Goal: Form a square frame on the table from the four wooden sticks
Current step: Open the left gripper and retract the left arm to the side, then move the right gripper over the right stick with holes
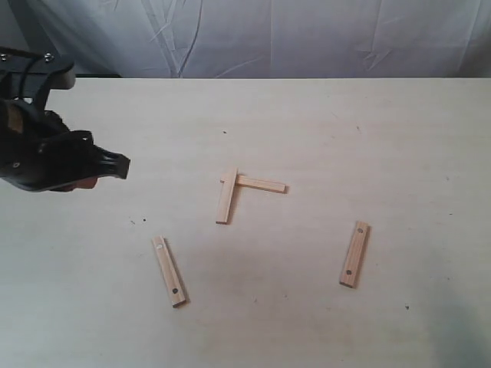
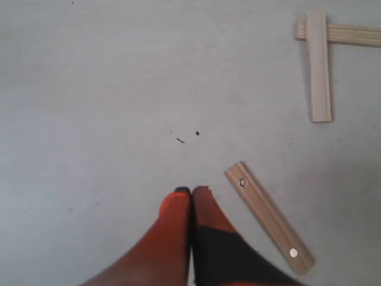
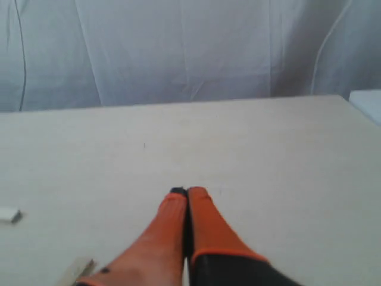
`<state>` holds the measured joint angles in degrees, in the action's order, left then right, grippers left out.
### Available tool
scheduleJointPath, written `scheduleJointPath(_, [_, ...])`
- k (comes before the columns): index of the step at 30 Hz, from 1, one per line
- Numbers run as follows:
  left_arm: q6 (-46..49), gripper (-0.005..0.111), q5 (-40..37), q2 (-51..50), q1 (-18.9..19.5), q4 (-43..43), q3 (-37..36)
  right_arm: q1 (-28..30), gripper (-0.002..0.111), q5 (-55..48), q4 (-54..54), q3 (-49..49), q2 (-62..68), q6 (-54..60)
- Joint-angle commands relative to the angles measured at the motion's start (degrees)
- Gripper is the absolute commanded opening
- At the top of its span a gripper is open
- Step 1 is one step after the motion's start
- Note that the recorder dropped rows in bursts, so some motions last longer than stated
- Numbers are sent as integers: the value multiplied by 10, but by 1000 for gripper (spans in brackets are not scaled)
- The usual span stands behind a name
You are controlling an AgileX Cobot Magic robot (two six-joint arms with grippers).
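Observation:
Four wooden sticks lie on the table (image 1: 345,130). Two plain sticks meet in an L near the middle: one lengthwise (image 1: 226,196) with its far end resting over the crosswise one (image 1: 262,184). A stick with holes (image 1: 169,271) lies at the front left, another with holes (image 1: 354,254) at the front right. My left gripper (image 1: 123,164) hovers at the left, shut and empty; in the left wrist view its tips (image 2: 191,190) sit beside the holed stick (image 2: 269,217), apart from it. My right gripper (image 3: 187,192) is shut on nothing, outside the exterior view.
A white curtain (image 1: 268,34) hangs behind the table's far edge. In the right wrist view, two stick ends (image 3: 9,215) (image 3: 77,271) peek in at the frame's border. Small dark specks (image 2: 189,137) dot the tabletop.

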<state>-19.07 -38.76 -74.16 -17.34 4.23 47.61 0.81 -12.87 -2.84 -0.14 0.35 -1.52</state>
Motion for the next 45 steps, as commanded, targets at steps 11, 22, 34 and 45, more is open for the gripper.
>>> scheduleJointPath(11, [52,0,9,132,1,-12,-81,3,0,208,-3,1,-3,-1])
scheduleJointPath(22, [52,0,28,138,1,-12,-104,3,-1,36,-17,-118,45,0])
scheduleJointPath(34, [50,0,27,138,1,-12,-104,3,-1,-246,21,-327,356,-1])
scheduleJointPath(45, [50,0,26,138,1,-27,-104,-14,-1,-279,-65,-375,557,-144])
